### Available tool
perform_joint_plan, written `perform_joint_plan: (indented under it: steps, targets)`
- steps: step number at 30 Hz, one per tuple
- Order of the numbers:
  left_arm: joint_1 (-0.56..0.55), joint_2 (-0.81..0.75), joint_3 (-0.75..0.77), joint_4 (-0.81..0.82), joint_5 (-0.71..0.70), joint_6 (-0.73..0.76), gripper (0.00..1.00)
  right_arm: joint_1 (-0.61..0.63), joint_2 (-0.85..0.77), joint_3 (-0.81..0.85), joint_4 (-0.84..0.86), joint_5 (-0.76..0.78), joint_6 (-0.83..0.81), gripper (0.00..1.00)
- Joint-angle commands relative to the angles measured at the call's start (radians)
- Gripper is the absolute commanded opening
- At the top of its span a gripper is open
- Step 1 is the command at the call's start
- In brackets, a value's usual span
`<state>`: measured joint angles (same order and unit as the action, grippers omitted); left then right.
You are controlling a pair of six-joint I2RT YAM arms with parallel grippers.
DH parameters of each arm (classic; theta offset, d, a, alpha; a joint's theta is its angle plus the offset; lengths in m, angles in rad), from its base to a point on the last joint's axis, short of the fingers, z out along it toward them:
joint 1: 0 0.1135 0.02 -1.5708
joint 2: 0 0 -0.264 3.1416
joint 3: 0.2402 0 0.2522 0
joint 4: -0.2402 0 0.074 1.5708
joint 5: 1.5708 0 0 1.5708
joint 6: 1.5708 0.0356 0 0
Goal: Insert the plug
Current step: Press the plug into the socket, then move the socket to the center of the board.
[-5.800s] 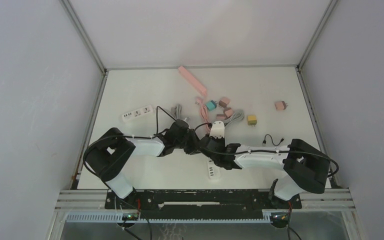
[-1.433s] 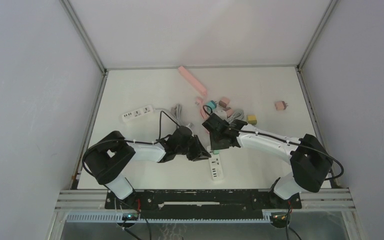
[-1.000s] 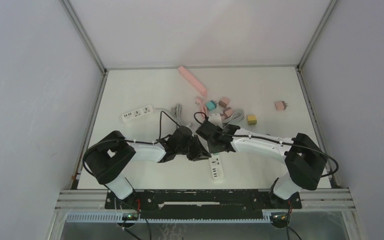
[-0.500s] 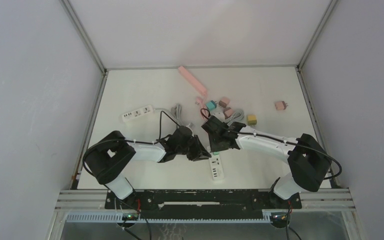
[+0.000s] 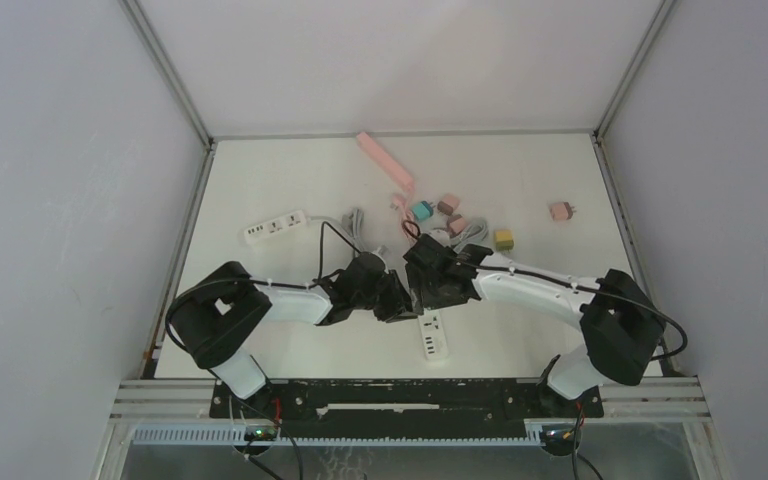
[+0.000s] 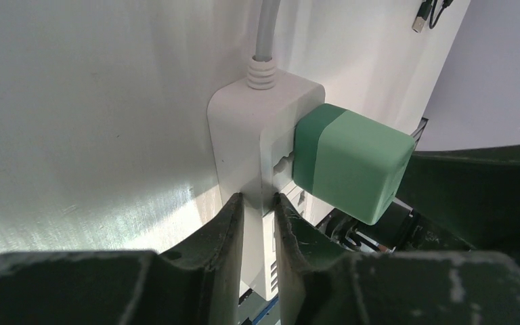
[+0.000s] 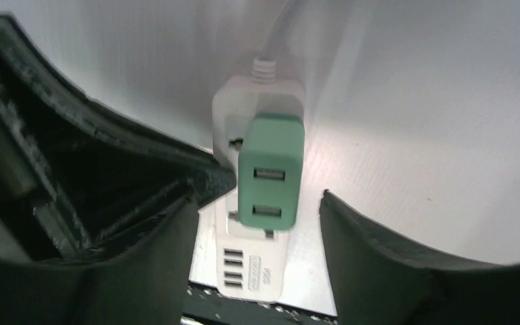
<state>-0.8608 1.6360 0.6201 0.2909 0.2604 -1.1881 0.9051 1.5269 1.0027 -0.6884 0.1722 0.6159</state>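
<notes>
My left end effector (image 6: pixel 258 210) rests against the white power strip (image 6: pixel 244 128). My right end effector (image 7: pixel 257 198) gapes around the green USB charger (image 7: pixel 271 172) (touching neither side), which sits plugged in at the strip's cord end.

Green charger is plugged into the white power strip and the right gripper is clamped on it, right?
No: the right gripper is open, clear of the green charger on both sides, as the right wrist view shows. It is plugged into the white power strip.
</notes>
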Motion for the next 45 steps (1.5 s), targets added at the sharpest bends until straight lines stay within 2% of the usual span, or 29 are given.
perform_joint_plan:
  steps: [1, 5, 8, 14, 19, 23, 27, 32, 35, 37, 40, 43, 45]
  targets:
    - [-0.007, -0.004, 0.025, -0.055, -0.058, 0.032, 0.27, 0.005, -0.133, 0.056, -0.029, -0.008, 0.022, 0.77]
    - [-0.007, -0.035, 0.027, -0.085, -0.083, 0.047, 0.3, 0.044, -0.186, 0.052, -0.045, 0.039, 0.022, 0.9]
    - [-0.006, -0.074, 0.026, -0.127, -0.121, 0.064, 0.36, 0.076, -0.192, 0.025, -0.046, 0.073, 0.03, 0.96]
    - [0.008, -0.194, 0.011, -0.261, -0.233, 0.112, 0.56, 0.118, -0.205, -0.068, -0.006, 0.127, 0.083, 1.0]
    - [0.078, -0.311, -0.034, -0.36, -0.297, 0.15, 0.7, 0.139, -0.202, -0.114, 0.032, 0.136, 0.089, 1.0]
    - [0.141, -0.448, -0.045, -0.488, -0.359, 0.2, 0.8, 0.164, -0.149, -0.13, 0.066, 0.13, 0.085, 1.0]
    - [0.2, -0.604, 0.009, -0.669, -0.447, 0.289, 0.89, 0.18, -0.06, -0.135, 0.109, 0.139, 0.079, 1.0]
    - [0.249, -0.776, 0.189, -0.927, -0.557, 0.426, 0.99, 0.181, 0.023, -0.137, 0.16, 0.147, 0.061, 0.94]
    - [0.279, -0.829, 0.307, -1.009, -0.604, 0.535, 1.0, 0.177, 0.051, -0.136, 0.192, 0.144, 0.035, 0.88]
    - [0.301, -0.853, 0.369, -1.03, -0.641, 0.605, 1.0, 0.166, 0.063, -0.137, 0.218, 0.13, 0.007, 0.81]
    - [0.31, -0.879, 0.398, -1.017, -0.771, 0.683, 1.0, 0.144, 0.076, -0.136, 0.259, 0.08, -0.057, 0.7]
    - [0.329, -0.896, 0.389, -0.992, -0.815, 0.739, 1.0, 0.125, 0.092, -0.125, 0.298, 0.045, -0.118, 0.51]
    - [0.355, -0.911, 0.369, -0.975, -0.806, 0.757, 1.0, 0.113, 0.116, -0.1, 0.31, 0.027, -0.17, 0.49]
